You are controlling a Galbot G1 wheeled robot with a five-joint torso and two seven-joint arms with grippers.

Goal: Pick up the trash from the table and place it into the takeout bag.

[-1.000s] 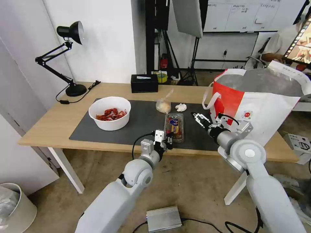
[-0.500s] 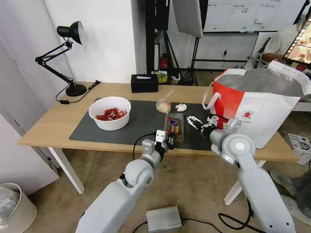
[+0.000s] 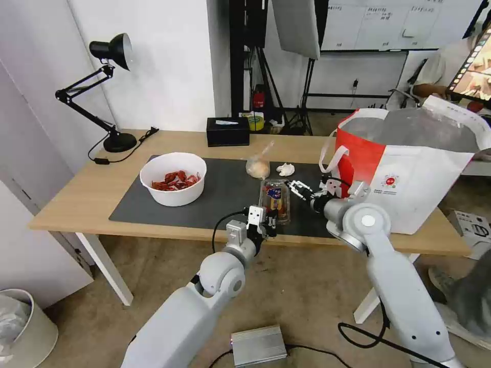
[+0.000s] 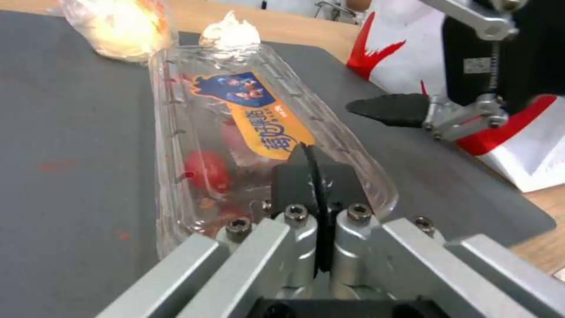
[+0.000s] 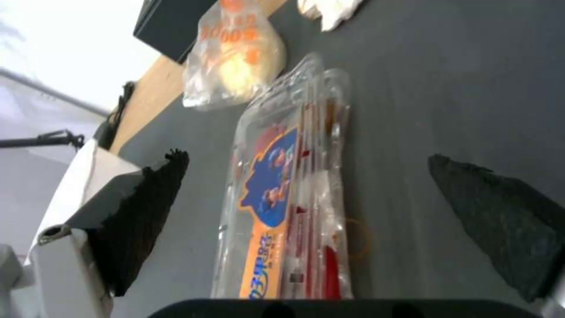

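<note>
nearest you, your left gripper (image 3: 271, 223) sits at the near end of the clear plastic tray (image 3: 275, 200), fingers pressed together with nothing between them, just touching or almost touching the tray's near edge; you can't tell which. your right gripper (image 3: 297, 187) is just beside the tray on the side toward the takeout bag (image 3: 409, 163), fingers spread wide, and from its wrist camera the tray (image 5: 288, 207) lies between the two pads (image 5: 147, 221), not yet gripped. the tray rests flat on the dark mat (image 3: 225, 197) of the table (image 3: 76, 199).

just beyond the tray sits the small knotted bag (image 3: 258, 166), and next to that the crumpled tissue (image 3: 285, 168). well off from the tray, on the side away from the takeout bag, stands the white bowl (image 3: 173, 179) of red shells.

as far as you can judge, none of the four pieces has gone in: all lie on the mat and the takeout bag stands open past the tray. you are at the first grasp, everything else left.
</note>
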